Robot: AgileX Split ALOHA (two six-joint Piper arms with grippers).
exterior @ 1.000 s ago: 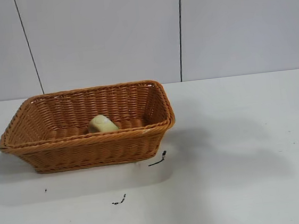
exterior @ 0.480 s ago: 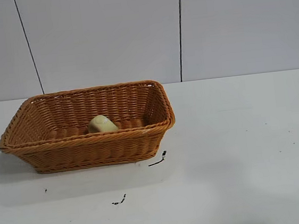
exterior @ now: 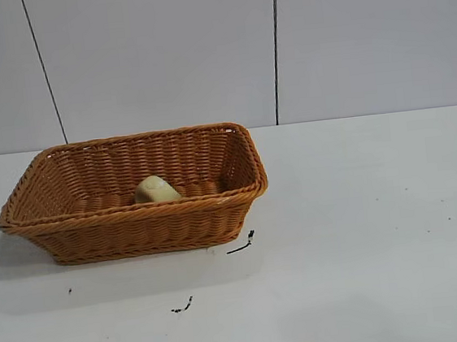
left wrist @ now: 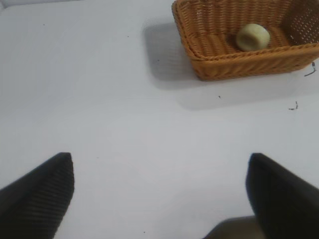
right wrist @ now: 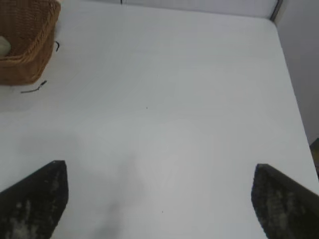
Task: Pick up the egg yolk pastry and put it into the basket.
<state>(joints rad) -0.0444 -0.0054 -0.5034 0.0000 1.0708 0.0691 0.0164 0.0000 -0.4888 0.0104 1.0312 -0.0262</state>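
Since the earlier exterior frames nothing on the table (exterior: 363,206) has shifted except a soft shadow at 4 o'clock of the basket (exterior: 137,230), which has faded away; neither arm appears in that view. Egg yolk pastry (exterior: 156,189) rests inside the basket on its woven floor, close against the front wall and slightly toward 3 o'clock of centre. Left gripper (left wrist: 159,191) hangs above bare table well apart from the basket with fingers spread wide and empty, and right gripper (right wrist: 159,199) likewise has fingers wide apart, holding nothing.
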